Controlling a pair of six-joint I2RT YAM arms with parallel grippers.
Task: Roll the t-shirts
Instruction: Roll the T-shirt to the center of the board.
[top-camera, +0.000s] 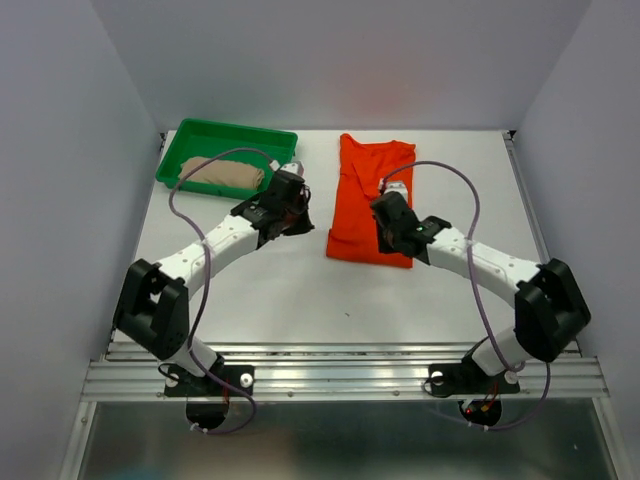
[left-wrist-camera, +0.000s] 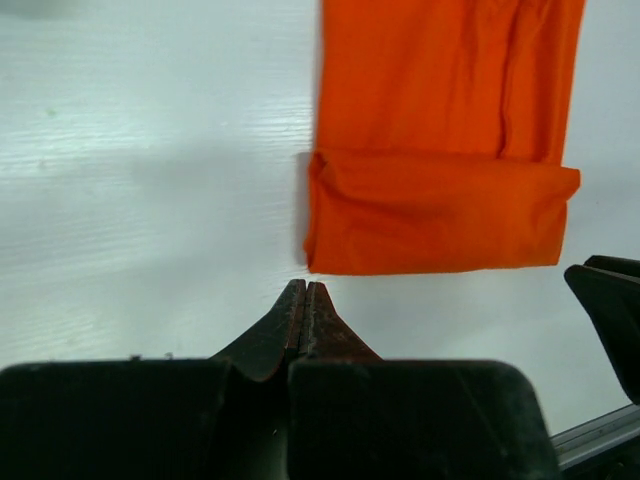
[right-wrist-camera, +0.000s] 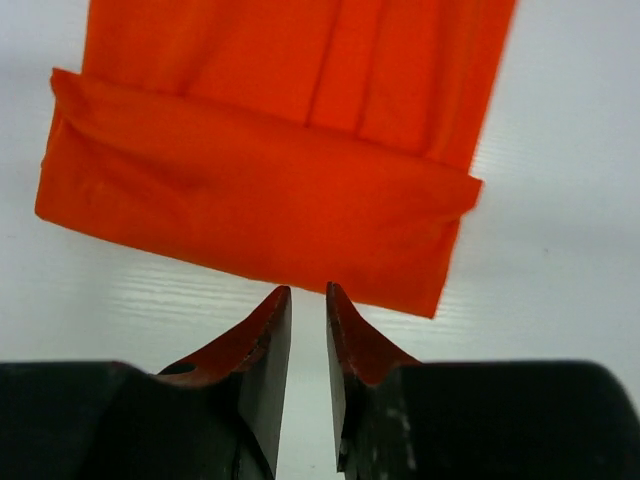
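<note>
Lying at about 1 o'clock on the table, the orange shirt is folded to a long strip, its 6 o'clock end turned over once into a low roll. It looks light, soft and floppy, so I judge it unrolls if held at one point; the roll's two corners are the better hold. The left gripper is closed and empty just before the roll's left corner; the right gripper, jaws a little apart, holds nothing at the roll's edge. The beige shirt lies in the tray at 10 o'clock. The table is white and smooth, with plain walls on three sides.
</note>
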